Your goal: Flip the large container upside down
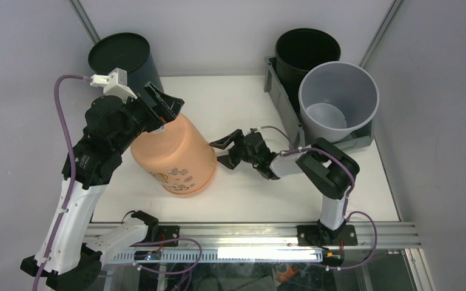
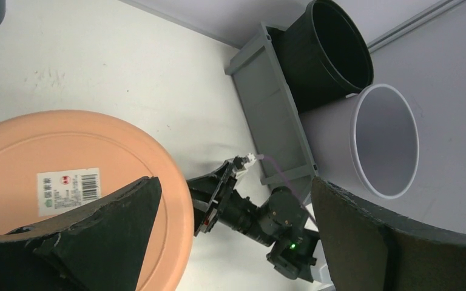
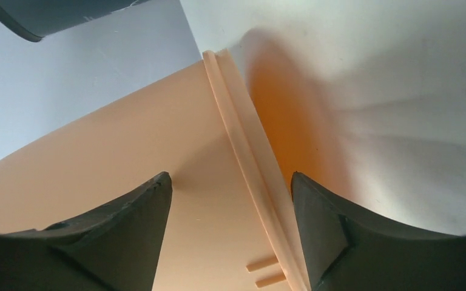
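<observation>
The right arm's fingers (image 3: 97, 242) stood spread with nothing gripped. The lipped rim of an upturned round orange plastic bucket (image 1: 173, 157) showed between them in the wrist view, while the left arm's fingers (image 2: 97, 236) hung released just above that bucket's labelled base. Well apart from both, at the far right of the white worktop (image 1: 243, 103), the large grey rectangular plastic bin (image 1: 282, 106) sat upright, opening upward, holding a round black bucket (image 1: 306, 51) and a round pale grey plastic bucket (image 1: 338, 97).
</observation>
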Tool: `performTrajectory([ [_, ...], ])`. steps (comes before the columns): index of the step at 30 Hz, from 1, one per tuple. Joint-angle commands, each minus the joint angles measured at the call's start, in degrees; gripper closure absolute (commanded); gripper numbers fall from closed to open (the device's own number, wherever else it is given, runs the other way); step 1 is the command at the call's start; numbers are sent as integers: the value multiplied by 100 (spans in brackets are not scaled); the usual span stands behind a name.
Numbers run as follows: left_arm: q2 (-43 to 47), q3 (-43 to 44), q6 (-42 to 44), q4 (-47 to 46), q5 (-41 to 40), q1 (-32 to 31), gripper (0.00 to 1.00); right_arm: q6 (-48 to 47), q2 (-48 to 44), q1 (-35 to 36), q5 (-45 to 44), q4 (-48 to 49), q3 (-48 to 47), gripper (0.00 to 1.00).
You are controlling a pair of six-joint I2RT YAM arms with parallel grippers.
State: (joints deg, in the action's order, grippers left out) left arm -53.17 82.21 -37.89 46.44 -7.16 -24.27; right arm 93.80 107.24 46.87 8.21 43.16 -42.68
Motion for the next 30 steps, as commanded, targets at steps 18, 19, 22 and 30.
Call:
performTrajectory([
  [18, -52, -236, 152, -506, 380, 28, 1, -3429, -2171, 39, -559, -3993, -834, 15],
  [19, -53, -226, 179, -504, 394, 26, 1, -3520, -2355, 47, -464, -3950, -759, 19],
  [22, -45, -215, 267, -513, 375, 30, 1, -3626, -2522, 118, -64, -3800, -660, 30],
  [30, -29, -115, 511, -506, 759, 28, 1, -3136, -864, 899, 823, -2572, -1756, 53],
])
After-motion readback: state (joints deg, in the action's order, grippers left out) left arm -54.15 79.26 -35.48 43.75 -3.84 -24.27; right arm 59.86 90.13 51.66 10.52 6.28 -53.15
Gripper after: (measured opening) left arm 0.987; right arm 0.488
